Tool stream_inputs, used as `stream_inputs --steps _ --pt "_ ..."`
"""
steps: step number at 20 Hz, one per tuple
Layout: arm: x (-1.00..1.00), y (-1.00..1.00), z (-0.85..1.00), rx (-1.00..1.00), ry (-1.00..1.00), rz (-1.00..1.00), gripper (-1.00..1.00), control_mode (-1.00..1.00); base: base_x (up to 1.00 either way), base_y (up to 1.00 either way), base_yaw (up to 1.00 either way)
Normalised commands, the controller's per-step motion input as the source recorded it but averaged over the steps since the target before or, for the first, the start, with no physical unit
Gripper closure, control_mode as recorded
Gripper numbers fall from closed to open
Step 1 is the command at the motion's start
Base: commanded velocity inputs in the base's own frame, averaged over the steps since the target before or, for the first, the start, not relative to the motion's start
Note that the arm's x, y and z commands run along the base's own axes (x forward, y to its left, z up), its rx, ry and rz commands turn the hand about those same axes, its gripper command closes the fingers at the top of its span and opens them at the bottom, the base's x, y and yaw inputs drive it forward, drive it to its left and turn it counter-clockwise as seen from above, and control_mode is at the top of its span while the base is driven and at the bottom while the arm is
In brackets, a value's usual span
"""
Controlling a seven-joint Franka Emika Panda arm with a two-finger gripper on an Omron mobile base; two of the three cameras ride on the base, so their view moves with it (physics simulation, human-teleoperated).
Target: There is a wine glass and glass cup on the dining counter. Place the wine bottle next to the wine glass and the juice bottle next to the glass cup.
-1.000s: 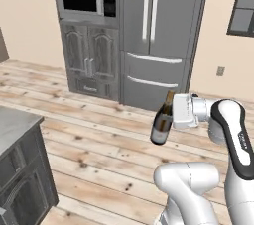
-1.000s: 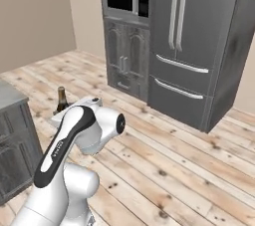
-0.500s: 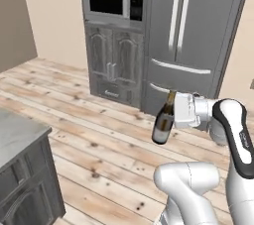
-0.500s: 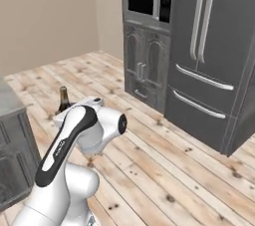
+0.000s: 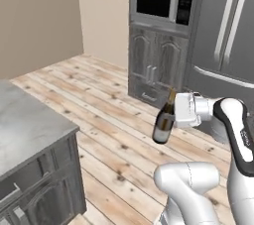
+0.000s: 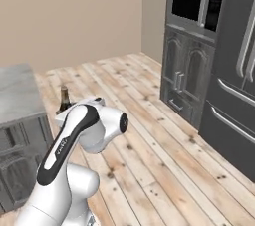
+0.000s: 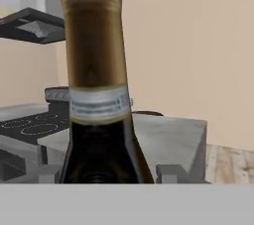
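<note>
My gripper (image 5: 172,114) is shut on the wine bottle (image 5: 163,120), a slim dark bottle with a gold foil top, held upright in the air over the wooden floor. In the right base view its neck (image 6: 64,98) pokes up behind my arm. The hand view looks straight at the bottle's neck (image 7: 95,65) from close up. The grey dining counter (image 5: 27,125) stands at the left, and its corner (image 6: 17,90) lies beyond the bottle. Behind the bottle, the counter (image 7: 168,137) carries a black cooktop (image 7: 22,125). The wine glass, glass cup and juice bottle are out of view.
A grey cabinet with a built-in microwave (image 5: 161,6) and a steel fridge (image 5: 228,45) stand at the back right. Open wooden floor (image 5: 99,115) lies between them and the counter. A range hood (image 7: 32,25) hangs over the cooktop.
The whole picture has slid right as the base turns left: the fridge and cabinet moved right and the counter came in at the left. The bottle stays gripped.
</note>
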Motion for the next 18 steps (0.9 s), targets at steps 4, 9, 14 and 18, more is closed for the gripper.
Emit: stream_inputs --steps 4,9,14,18 --pt "0.0 0.0 0.0 0.0 0.0 0.0 1.0 1.0 0.86 -0.07 0.13" --pt "0.0 0.0 0.0 0.0 0.0 0.0 1.0 1.0 0.89 -0.23 0.03" --pt "0.0 0.0 0.0 0.0 0.0 0.0 1.0 1.0 0.76 -0.18 0.22" --pt "0.0 0.0 0.0 0.0 0.0 0.0 1.0 1.0 0.59 -0.14 0.44"
